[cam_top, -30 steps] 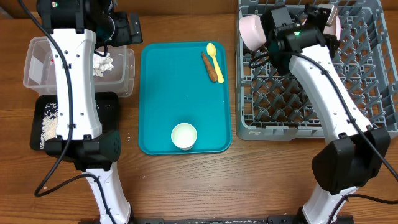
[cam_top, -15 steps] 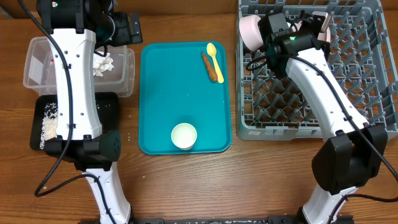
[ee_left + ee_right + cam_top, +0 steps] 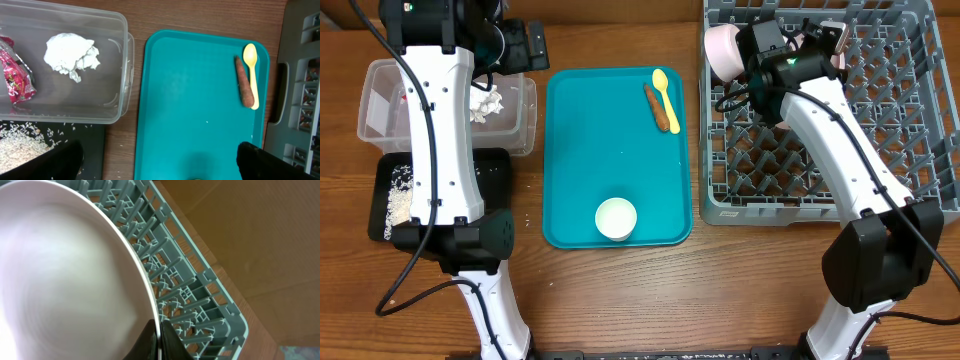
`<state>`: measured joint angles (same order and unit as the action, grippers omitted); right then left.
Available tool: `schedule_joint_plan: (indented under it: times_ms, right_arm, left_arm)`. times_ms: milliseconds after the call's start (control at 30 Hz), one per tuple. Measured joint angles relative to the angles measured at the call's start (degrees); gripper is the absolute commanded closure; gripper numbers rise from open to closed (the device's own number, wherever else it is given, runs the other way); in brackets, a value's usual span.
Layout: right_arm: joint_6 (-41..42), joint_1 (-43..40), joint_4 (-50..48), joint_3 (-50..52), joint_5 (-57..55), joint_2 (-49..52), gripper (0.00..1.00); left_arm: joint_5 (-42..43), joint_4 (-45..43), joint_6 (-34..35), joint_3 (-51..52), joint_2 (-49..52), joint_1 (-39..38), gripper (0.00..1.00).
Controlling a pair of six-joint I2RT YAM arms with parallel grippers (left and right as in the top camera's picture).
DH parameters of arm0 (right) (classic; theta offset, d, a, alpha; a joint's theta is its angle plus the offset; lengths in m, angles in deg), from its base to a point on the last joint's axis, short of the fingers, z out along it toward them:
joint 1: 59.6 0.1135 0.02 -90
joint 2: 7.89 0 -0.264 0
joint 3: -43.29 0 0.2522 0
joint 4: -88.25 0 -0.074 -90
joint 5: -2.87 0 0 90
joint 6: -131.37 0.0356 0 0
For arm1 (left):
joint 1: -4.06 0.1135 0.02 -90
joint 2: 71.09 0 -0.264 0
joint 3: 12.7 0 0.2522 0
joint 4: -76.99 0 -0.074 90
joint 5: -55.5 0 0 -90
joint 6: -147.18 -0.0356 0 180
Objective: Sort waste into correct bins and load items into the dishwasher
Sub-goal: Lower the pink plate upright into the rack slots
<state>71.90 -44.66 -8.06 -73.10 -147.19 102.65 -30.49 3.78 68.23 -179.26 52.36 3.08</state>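
Evidently loading, the right gripper (image 3: 159, 339) pinched the large round white-pink plate (image 3: 65, 280) by its rim in the far-left corner of the square grey plastic dish rack (image 3: 910, 150); seating it between pegs looked next.

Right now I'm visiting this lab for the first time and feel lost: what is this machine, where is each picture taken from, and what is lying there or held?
These are two white robot arms at a wooden table. One picture looks down from above; the other two come from cameras on the wrists. The left gripper is open and empty, near a clear tub holding a napkin and red wrapper; the black tray holds rice. The teal tray carries a cup, yellow spoon and carrot. The right gripper pinches the rim of a plate over the grey rack.
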Motion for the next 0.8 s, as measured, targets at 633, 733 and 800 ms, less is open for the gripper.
schedule_joint_plan:
  times_ms: [633,733,800]
  right_arm:
    - [1.0,1.0,3.9,0.0,1.9,0.0,0.37]
    - [0.9,1.9,3.8,0.1,2.2,0.0,0.25]
    - [0.8,2.1,3.6,0.1,2.3,0.0,0.21]
  left_arm:
    - [0.0,0.0,0.0,0.0,0.0,0.0,0.0]
    - [0.0,0.0,0.0,0.0,0.0,0.0,0.0]
    - [0.0,0.0,0.0,0.0,0.0,0.0,0.0]
